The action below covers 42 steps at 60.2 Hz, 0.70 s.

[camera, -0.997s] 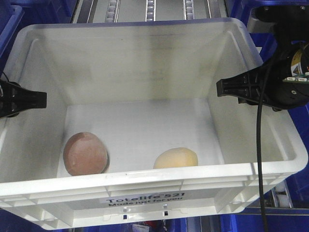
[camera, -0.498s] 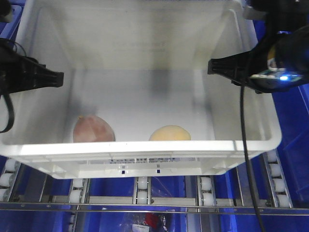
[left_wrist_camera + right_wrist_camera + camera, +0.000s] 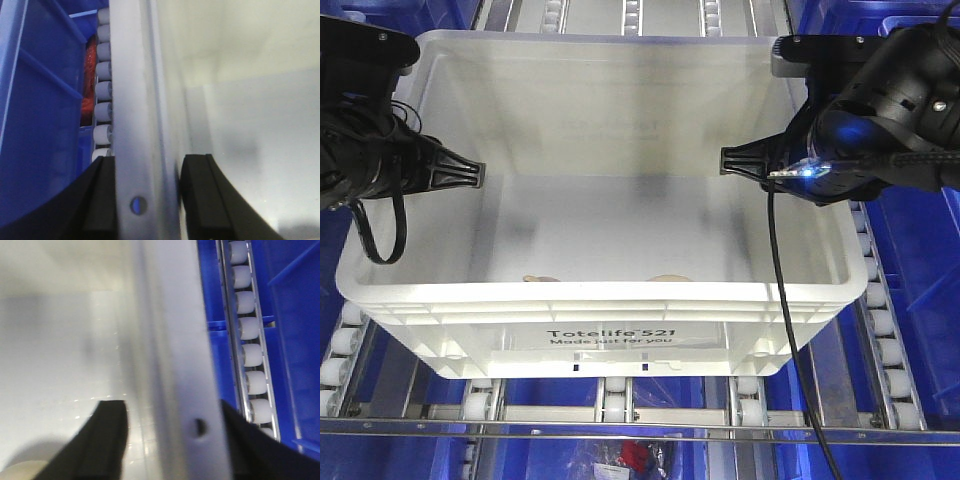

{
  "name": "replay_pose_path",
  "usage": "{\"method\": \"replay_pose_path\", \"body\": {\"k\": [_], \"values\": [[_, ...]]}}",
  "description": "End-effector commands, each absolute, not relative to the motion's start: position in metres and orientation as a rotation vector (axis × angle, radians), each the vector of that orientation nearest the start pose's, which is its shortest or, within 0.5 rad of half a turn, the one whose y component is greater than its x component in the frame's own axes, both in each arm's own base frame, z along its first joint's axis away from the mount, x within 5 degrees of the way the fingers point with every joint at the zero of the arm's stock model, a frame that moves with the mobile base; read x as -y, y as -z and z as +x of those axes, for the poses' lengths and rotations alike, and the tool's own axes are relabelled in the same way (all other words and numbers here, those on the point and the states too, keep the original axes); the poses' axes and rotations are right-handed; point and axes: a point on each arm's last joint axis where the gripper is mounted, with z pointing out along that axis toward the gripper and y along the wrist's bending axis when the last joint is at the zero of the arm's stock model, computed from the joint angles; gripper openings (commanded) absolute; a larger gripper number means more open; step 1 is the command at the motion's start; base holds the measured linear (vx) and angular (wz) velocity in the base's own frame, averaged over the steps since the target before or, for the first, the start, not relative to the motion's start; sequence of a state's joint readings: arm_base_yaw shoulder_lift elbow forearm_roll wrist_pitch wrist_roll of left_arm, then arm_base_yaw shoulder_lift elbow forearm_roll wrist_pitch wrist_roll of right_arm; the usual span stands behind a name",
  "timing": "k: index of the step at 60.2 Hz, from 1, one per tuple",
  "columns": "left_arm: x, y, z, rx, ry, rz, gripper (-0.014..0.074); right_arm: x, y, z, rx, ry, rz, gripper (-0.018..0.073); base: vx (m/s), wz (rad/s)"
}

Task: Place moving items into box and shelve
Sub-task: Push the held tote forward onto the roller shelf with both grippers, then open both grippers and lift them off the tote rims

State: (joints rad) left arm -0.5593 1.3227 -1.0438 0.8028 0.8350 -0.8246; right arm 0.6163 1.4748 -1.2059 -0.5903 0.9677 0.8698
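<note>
The white box (image 3: 610, 310) with the black "Totelife 521" print is held over roller tracks between my two arms. My left gripper (image 3: 445, 175) is shut across its left rim (image 3: 135, 100); in the left wrist view the gripper (image 3: 150, 160) has one jaw on each side of the wall. My right gripper (image 3: 755, 160) grips the right rim (image 3: 175, 340) the same way, seen up close in the right wrist view (image 3: 170, 407). Of the moving items, only slivers show over the near rim: the reddish one (image 3: 542, 279) and the pale one (image 3: 670, 278). The pale one (image 3: 20, 471) also shows inside the box.
Roller tracks (image 3: 610, 400) run under the box, and white rollers (image 3: 102, 90) (image 3: 247, 330) line both sides. Blue bins (image 3: 920, 260) (image 3: 40, 125) stand close on either side. A black cable (image 3: 785, 330) hangs from the right arm over the box's front. Something red (image 3: 640, 455) lies below the tracks.
The box now shows more from the front, its printed near wall in full view. The two items have sunk almost out of sight behind the near rim. Both arms show more fully.
</note>
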Motion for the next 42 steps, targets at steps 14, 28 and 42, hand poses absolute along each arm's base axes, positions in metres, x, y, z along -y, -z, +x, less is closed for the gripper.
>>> {"method": "replay_pose_path", "body": {"k": [14,28,42], "values": [[0.098,-0.362,0.242,-2.204,-0.285,0.204,0.0581,-0.133,-0.368,0.258,-2.232,0.020,-0.051,0.0575,0.00,0.00],[0.087,-0.387,0.195,-2.245,-0.042,0.293,0.0580,-0.119,-0.396,0.221,-2.205,-0.070,-0.235,0.0575,0.00,0.00],[0.062,-0.391,0.121,-2.097,0.232,0.431,0.0580,-0.085,-0.379,0.157,-2.133,-0.163,-0.394,0.0575,0.00,0.00]]}}
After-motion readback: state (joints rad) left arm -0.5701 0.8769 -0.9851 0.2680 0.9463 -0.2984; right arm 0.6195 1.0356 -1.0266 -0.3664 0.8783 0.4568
